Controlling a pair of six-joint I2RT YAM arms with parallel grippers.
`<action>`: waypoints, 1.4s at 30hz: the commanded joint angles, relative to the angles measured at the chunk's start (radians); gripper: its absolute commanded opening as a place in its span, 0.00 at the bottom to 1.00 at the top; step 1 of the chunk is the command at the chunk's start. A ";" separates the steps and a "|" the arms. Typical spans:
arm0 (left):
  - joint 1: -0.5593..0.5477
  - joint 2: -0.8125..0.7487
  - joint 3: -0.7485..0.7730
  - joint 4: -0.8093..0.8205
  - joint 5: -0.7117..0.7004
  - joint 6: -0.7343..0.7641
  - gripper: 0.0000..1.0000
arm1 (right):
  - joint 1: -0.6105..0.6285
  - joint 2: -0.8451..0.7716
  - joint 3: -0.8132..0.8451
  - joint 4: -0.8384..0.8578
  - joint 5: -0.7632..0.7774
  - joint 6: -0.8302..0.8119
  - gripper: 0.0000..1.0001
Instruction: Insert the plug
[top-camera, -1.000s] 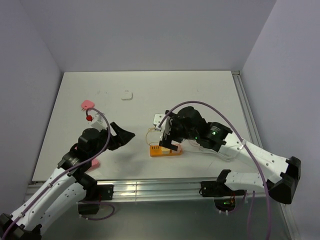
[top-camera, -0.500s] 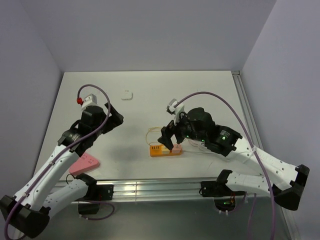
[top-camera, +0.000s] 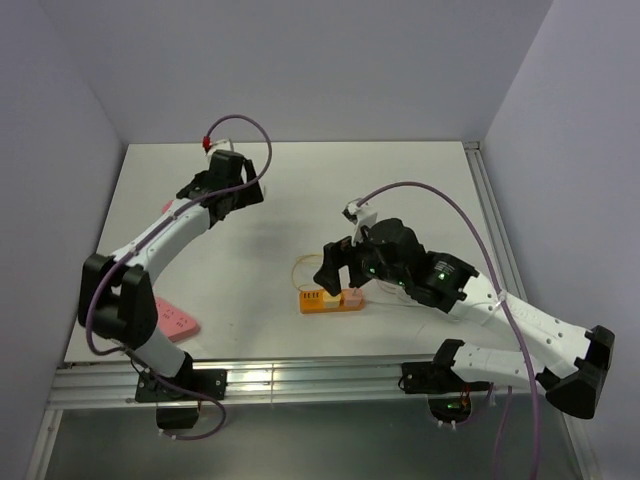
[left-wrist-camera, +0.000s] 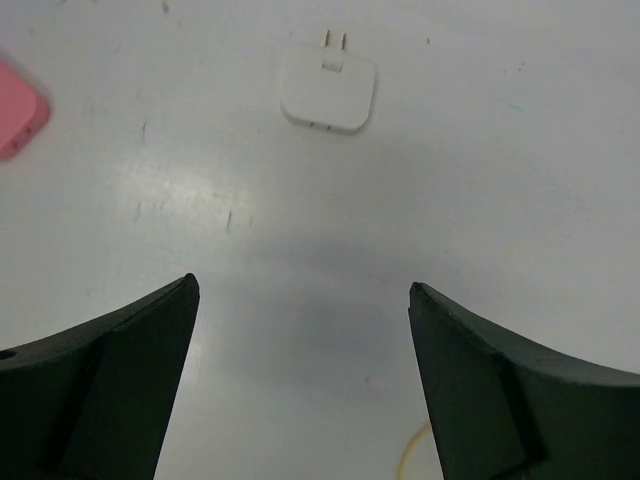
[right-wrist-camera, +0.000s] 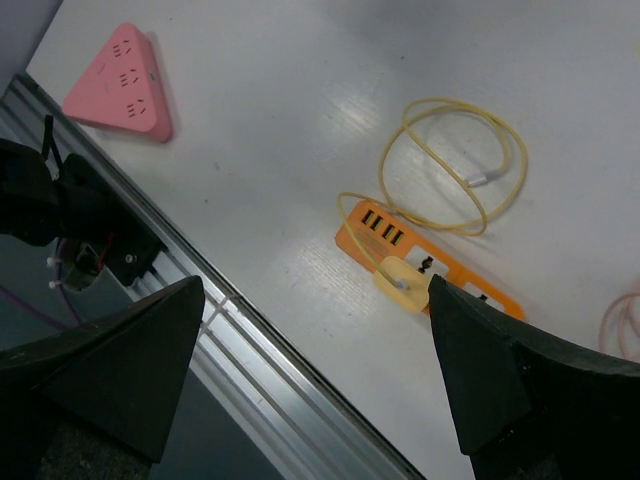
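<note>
White plug: lies flat on table, just beyond left claw, untouched. Left claw: spread wide, empty. Right claw: spread wide, empty, hovers over orange power strip. Risk: skidding away under closing jaws, given low flat body.

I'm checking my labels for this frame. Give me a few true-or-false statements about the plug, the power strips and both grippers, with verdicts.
1. The left gripper is open and empty. True.
2. The white plug sits between the left gripper's fingers. False: it lies on the table ahead of them, untouched.
3. A yellow cable loops beside the orange power strip. True.
4. The pink triangular power strip lies at the table's far edge. False: it lies at the near edge.
5. The right gripper is shut. False: its jaws stand wide open.
</note>
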 joint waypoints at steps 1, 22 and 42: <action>0.007 0.091 0.080 0.200 0.007 0.204 0.91 | -0.004 -0.092 -0.029 -0.001 0.089 0.041 1.00; 0.049 0.751 0.636 0.117 -0.085 0.295 0.99 | -0.115 -0.211 -0.128 -0.007 0.078 -0.051 1.00; 0.072 0.783 0.614 0.042 -0.015 0.181 0.85 | -0.135 -0.197 -0.119 0.002 0.058 -0.042 0.98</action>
